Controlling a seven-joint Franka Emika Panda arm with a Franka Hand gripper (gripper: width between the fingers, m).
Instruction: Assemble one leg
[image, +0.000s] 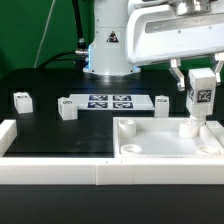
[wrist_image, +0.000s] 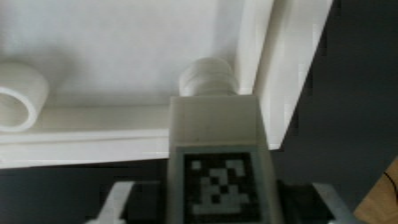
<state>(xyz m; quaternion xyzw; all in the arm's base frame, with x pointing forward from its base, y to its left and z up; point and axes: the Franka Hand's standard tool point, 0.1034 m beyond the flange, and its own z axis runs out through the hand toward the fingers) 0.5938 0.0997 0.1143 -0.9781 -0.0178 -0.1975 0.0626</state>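
Observation:
My gripper (image: 200, 78) is shut on a leg (image: 199, 103), a white block with a black-and-white tag, held upright over the near right corner of the white tray-like square part (image: 165, 150). In the wrist view the leg (wrist_image: 222, 150) fills the space between my fingers (wrist_image: 128, 200), and its end is a round peg of its own. Three more legs stand on the black table: one at the far left (image: 22, 100), one (image: 67, 108) left of the marker board, one (image: 163, 104) right of it.
The marker board (image: 111, 101) lies flat at the middle back of the table. The robot's base (image: 107, 50) stands behind it. A white rail (image: 55, 170) runs along the table's front edge and left side.

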